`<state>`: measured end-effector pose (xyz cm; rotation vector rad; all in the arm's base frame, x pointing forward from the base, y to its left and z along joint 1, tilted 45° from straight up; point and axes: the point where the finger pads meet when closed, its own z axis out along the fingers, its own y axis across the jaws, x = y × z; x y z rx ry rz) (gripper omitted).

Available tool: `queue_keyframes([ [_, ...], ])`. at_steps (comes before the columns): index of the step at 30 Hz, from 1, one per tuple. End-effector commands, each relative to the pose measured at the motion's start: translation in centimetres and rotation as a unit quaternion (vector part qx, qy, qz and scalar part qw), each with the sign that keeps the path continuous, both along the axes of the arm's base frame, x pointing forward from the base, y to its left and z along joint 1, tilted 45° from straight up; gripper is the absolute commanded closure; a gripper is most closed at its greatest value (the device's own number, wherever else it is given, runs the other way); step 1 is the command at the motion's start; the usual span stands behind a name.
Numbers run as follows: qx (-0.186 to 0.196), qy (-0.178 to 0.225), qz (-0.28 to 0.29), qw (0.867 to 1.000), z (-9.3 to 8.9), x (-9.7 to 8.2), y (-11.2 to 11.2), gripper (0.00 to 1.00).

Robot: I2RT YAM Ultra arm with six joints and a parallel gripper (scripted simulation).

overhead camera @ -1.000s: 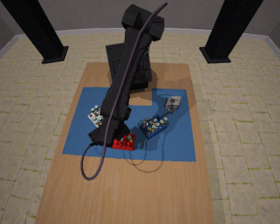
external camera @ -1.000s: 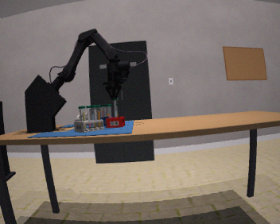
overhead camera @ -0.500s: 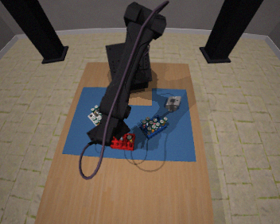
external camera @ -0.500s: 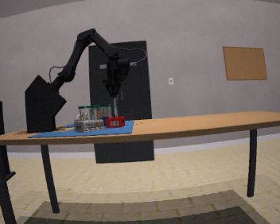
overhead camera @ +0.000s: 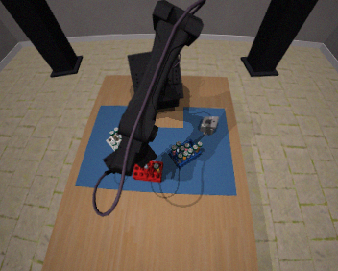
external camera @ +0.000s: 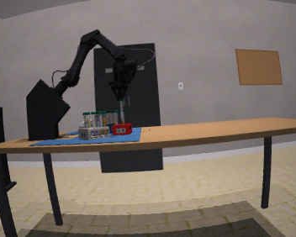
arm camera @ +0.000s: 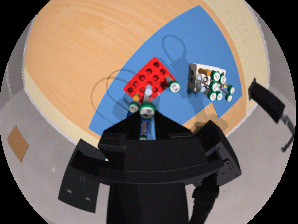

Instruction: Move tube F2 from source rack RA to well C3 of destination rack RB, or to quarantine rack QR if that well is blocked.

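My gripper (external camera: 120,98) (arm camera: 147,113) is shut on a green-capped tube (external camera: 121,110) (arm camera: 147,128) and holds it upright. The tube's lower end hangs a little above the red quarantine rack QR (overhead camera: 143,173) (external camera: 123,129) (arm camera: 145,76). The white rack RB (overhead camera: 112,142) (external camera: 91,134) (arm camera: 198,78) stands beside it with several capped tubes. The blue rack RA (overhead camera: 190,157) holds several tubes on the other side. In the top view the arm hides the gripper.
The racks stand on a blue bench mat (overhead camera: 209,178) (external camera: 134,135) on a wooden table (overhead camera: 152,231). A grey DONE button box (overhead camera: 208,124) sits at the mat's back corner near the arm's base. A loose cable (overhead camera: 106,209) loops over the table's front.
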<state>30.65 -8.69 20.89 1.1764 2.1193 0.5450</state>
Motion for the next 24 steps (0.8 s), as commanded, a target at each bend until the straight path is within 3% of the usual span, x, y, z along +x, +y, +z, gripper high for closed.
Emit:
queue_keyframes([
  [1, -0.008, -0.015, -0.003, 1.000, 1.8, -0.6, -0.3, 1.00],
  [6, -0.009, -0.015, -0.003, 1.000, 2.1, -1.0, -0.3, 1.00],
  [7, 0.001, 0.002, -0.003, 1.000, 0.3, -1.6, 0.0, 1.00],
  [8, 0.002, 0.004, -0.004, 1.000, 0.1, -1.7, 0.1, 1.00],
  [15, -0.003, -0.003, -0.004, 1.000, 0.2, -2.1, 0.2, 1.00],
  [24, -0.004, -0.008, -0.003, 1.000, -1.0, -3.0, 0.5, 1.00],
])
